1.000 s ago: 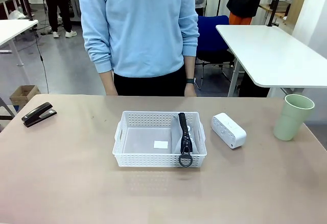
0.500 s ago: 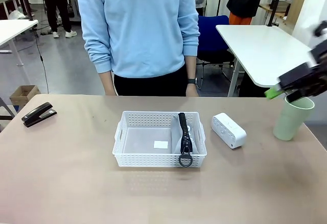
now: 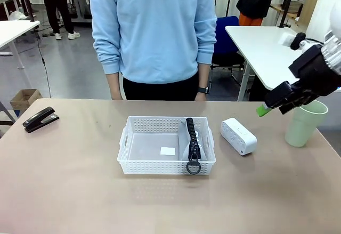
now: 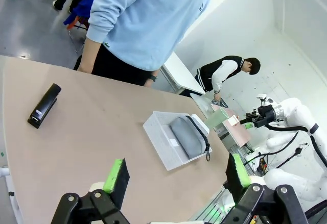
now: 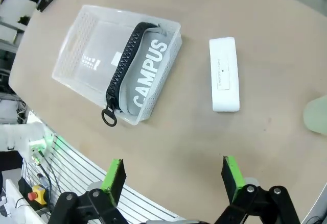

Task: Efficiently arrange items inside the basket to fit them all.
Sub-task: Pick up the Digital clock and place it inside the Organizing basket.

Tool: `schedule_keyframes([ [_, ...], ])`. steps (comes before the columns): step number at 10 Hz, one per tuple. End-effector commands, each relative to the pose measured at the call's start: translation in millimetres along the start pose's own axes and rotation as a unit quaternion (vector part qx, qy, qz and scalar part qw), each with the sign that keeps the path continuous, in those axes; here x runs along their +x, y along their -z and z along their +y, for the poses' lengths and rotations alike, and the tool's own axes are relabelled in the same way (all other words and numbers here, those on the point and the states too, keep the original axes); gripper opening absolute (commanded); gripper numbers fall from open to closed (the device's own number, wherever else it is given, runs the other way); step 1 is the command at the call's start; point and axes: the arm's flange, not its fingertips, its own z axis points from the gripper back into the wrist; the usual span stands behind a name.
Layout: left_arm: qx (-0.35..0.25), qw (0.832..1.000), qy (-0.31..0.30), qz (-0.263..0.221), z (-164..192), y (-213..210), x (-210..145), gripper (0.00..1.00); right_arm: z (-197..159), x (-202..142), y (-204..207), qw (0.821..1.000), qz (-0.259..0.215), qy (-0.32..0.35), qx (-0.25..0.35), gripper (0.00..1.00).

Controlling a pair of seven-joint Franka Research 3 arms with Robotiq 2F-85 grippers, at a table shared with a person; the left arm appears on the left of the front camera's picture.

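Grey pouch [image 3: 191,138], black zipper up and ring pull over the near rim, leans at the right end of the perforated white basket [image 3: 154,166] mid-table, with white box [image 3: 238,136], pale green cup [image 3: 305,122] and black stapler [image 3: 40,119] outside it — left gripper [image 4: 176,175] and right gripper [image 5: 171,173] gaping wide, empty.

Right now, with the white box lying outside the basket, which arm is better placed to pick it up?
Right, likely: the right tool hangs open above the table near the white box, which lies right of the basket. The left tool sits farther back.
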Motion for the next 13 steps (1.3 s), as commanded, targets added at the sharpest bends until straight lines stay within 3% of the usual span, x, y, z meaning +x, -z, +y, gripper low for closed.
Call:
schedule_keyframes([
  [1,-0.007,1.0,0.011,-0.01,-1.1,-0.1,0.6,1.0,8.2,6.7,7.6,0.999,0.012,0.032,-0.034,1.0],
  [4,-0.007,1.0,0.011,-0.01,-1.1,-0.1,0.6,1.0,9.1,57.3,41.5,0.982,0.045,0.16,-0.086,1.0],
  [6,-0.007,1.0,0.011,-0.01,-1.1,-0.1,0.6,1.0,4.4,84.2,63.8,0.972,0.054,0.197,-0.117,1.0],
  [11,-0.007,1.0,0.011,-0.01,-1.1,-0.1,0.6,1.0,-12.6,124.7,108.0,0.966,0.073,0.193,-0.155,1.0],
  [12,-0.007,1.0,0.011,-0.01,-1.1,-0.1,0.6,1.0,-14.1,127.7,107.0,0.963,0.041,0.209,-0.166,1.0],
  [13,-0.007,1.0,0.011,-0.01,-1.1,-0.1,0.6,1.0,-17.1,119.2,109.8,0.968,0.086,0.185,-0.146,1.0],
])
